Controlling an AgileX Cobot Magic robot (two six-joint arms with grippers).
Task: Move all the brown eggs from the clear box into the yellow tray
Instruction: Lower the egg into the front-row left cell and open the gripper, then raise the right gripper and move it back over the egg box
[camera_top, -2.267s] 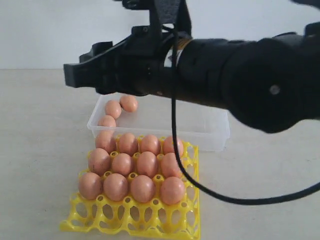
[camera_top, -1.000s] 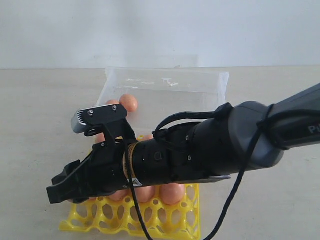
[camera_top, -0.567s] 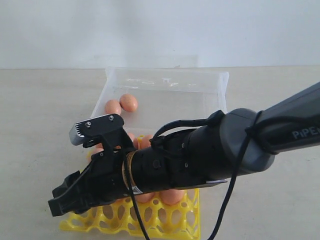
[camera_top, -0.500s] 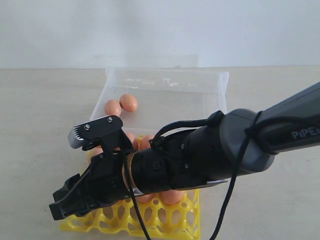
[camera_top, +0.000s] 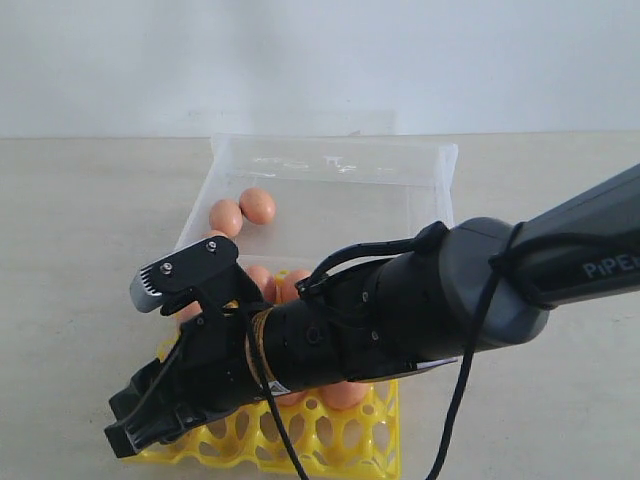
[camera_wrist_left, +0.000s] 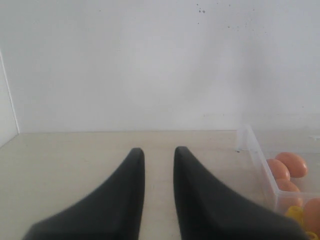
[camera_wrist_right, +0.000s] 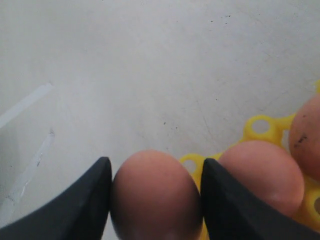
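- Plainly, the right pincer (camera_wrist_right: 155, 167) pinches one brown egg (camera_wrist_right: 155, 200) between its two black fingers (camera_wrist_right: 85, 200), which press on the egg's two sides and are spread to its full width.
- In the right wrist view a yellow ring of the yellow tray (camera_wrist_right: 260, 125) shows just beside the held egg, and another egg (camera_wrist_right: 262, 175) sits in the tray next to it.
- Whether the held egg already rests in a cup cannot be told.
- In the exterior view the right arm (camera_top: 420, 300) reaches from the right edge across the middle, and its pincer is low at the lower left of the frame, over the tray's near left corner.
- The arm hides most of the tray there; empty cups show along the bottom row.
- The clear box (camera_top: 330, 160) stands just behind the tray, at upper centre, with three loose eggs (camera_top: 258, 205) in its left end.
- The left pincer (camera_wrist_left: 159, 152) shows only in its own wrist view: its fingers are a narrow gap apart with nothing between them, above the bare table (camera_wrist_left: 75, 150), beside the box.
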